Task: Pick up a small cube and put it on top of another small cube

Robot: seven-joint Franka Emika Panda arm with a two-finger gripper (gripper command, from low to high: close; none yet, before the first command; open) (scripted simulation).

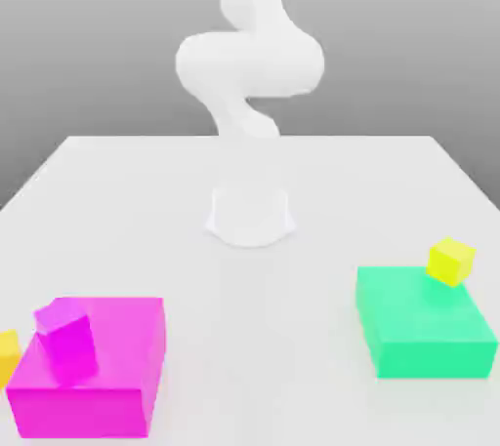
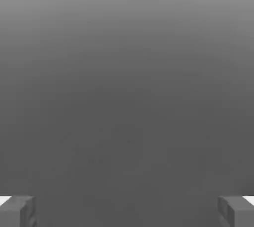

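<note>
The small golden cube (image 1: 7, 356) lies at the exterior view's left edge, cut off by the frame, right beside a big magenta block (image 1: 107, 376). The other small cube, lemon-yellow (image 1: 450, 262), sits at the far right corner of a flat green block (image 1: 425, 327); I cannot tell whether it rests on the block or just behind it. In the hand view my gripper (image 2: 127, 211) is open, its grey fingertips (image 2: 17, 212) far apart with nothing between them and plain grey background ahead. The white arm (image 1: 249, 63) rises from its base at the table's middle.
A small magenta cube (image 1: 66, 340) rests tilted on top of the big magenta block. The arm's round base (image 1: 251, 215) stands on the white table (image 1: 254, 337). Open tabletop lies between the magenta and green blocks.
</note>
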